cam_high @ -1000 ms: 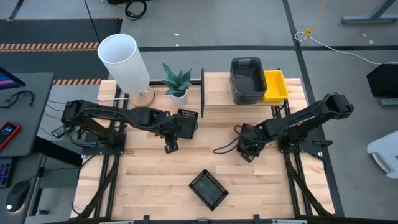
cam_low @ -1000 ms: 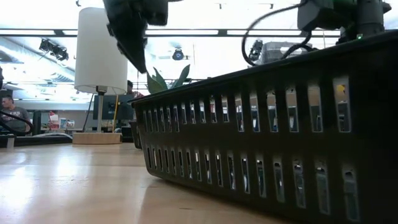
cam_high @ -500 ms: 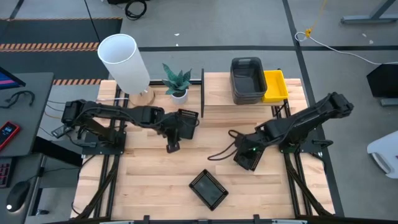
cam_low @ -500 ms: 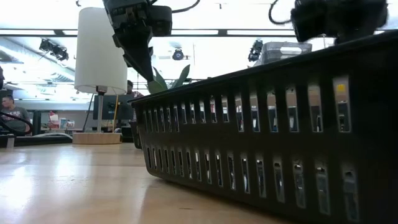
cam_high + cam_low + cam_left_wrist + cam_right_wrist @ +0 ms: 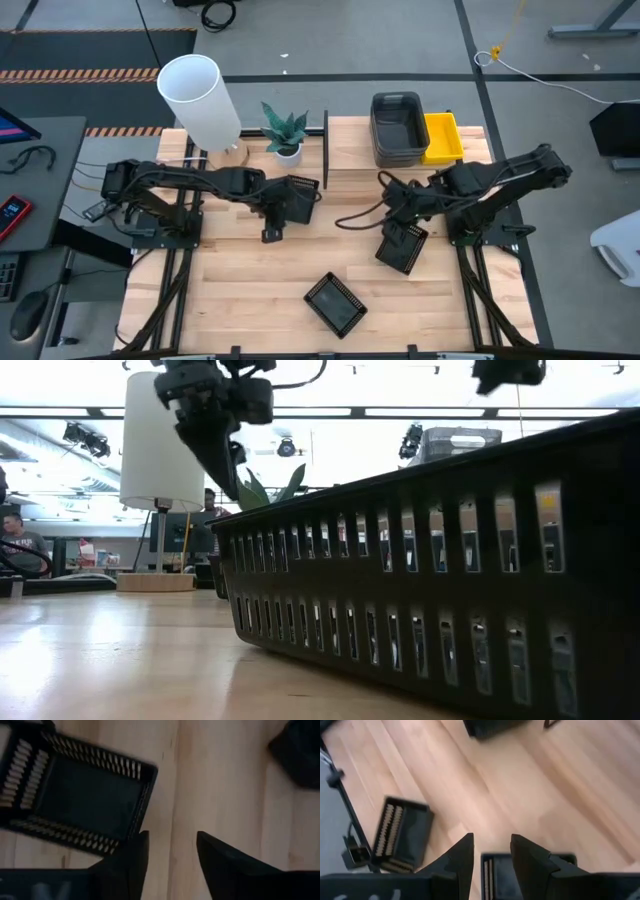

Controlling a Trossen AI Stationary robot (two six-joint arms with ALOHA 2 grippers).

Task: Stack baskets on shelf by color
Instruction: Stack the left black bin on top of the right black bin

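**A:** From above, what is the surface?

**B:** A pale plank table (image 5: 250, 270) on a grey floor. A white lamp (image 5: 200, 95) and a potted plant (image 5: 285, 130) stand at its back edge. The shelf (image 5: 350, 160) is beside the plant. On it the grey baskets (image 5: 397, 128) sit nested, with the yellow basket (image 5: 442, 137) touching them.

**A:** And the arms?

**B:** The left gripper (image 5: 270, 234) is over the boards just beside the rear mesh basket (image 5: 300, 195). The right gripper (image 5: 405, 218) is in front of the shelf with the tilted mesh basket (image 5: 403, 246) under it. The front mesh basket (image 5: 337, 303) lies apart, near the front edge.

**A:** At table level?

**B:** The front mesh basket's slotted wall fills most of the picture and hides the table behind it. Beyond it are ceiling strip lights and a seated person (image 5: 12, 535) far off. Only a scrap of the right arm shows, cut off at the top.

**A:** The left wrist?

**B:** The fingers stand apart with bare wood between them, and the rear mesh basket lies just beside one finger. A dark shape (image 5: 300, 750) in the corner is cut off; I cannot tell what it is.

**A:** The right wrist?

**B:** The fingers stand a little apart, empty, above the tilted mesh basket, most of which is out of frame. Another mesh basket lies flat near the table's edge.
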